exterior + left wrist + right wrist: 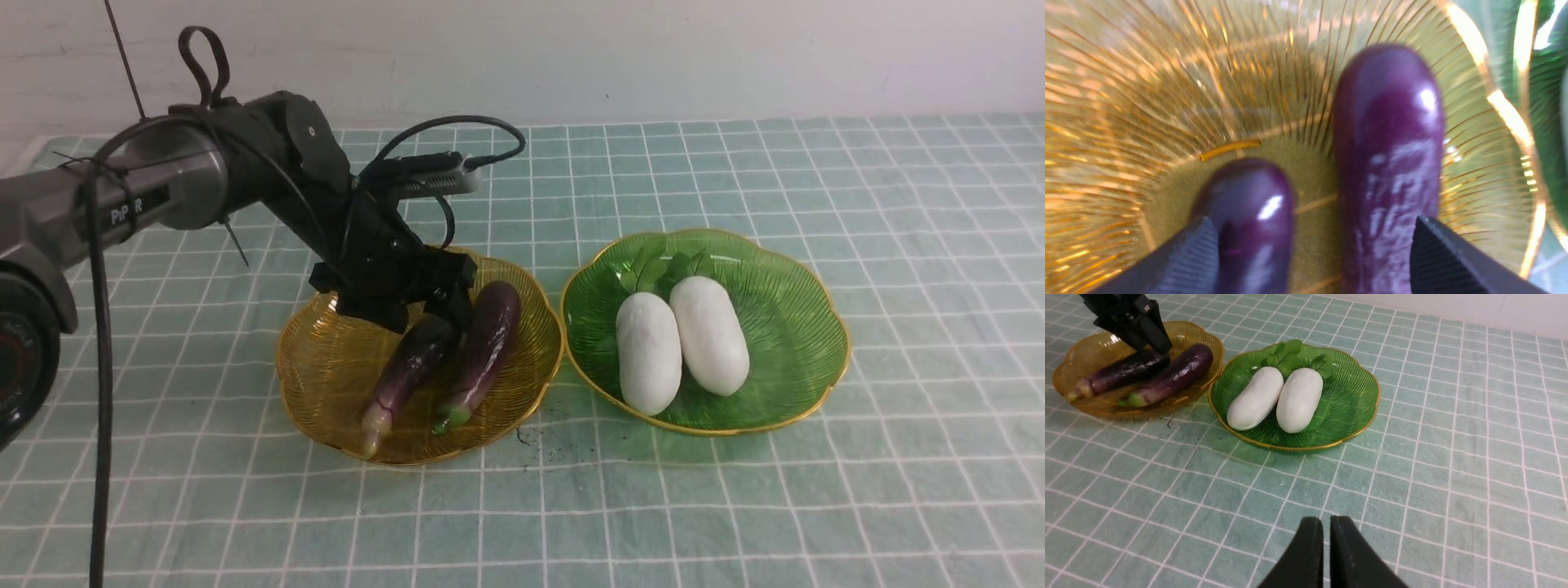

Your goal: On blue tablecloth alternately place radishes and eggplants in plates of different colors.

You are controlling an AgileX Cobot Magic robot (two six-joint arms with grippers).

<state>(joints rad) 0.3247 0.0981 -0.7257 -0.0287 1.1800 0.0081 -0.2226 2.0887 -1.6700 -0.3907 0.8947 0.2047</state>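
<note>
On the left of the blue tablecloth (898, 204) the left hand (433, 314) is hanging low over the far part of the amber plate (326, 367), fingers (1184, 257) standing wide apart and clamping nothing, while the two eggplants (404, 371) (482, 351) are lying side by side just under it, blunt ends at the hand and stems pointing to the near rim. Further right the two radishes (649, 351) (709, 335) are resting together in the green plate (784, 310). The right hand (1327, 551), fingers pressed together and empty, is waiting well apart from both plates, so the left arm (163, 188) is the nearer one, needing, I judge, only a straight lift.
</note>
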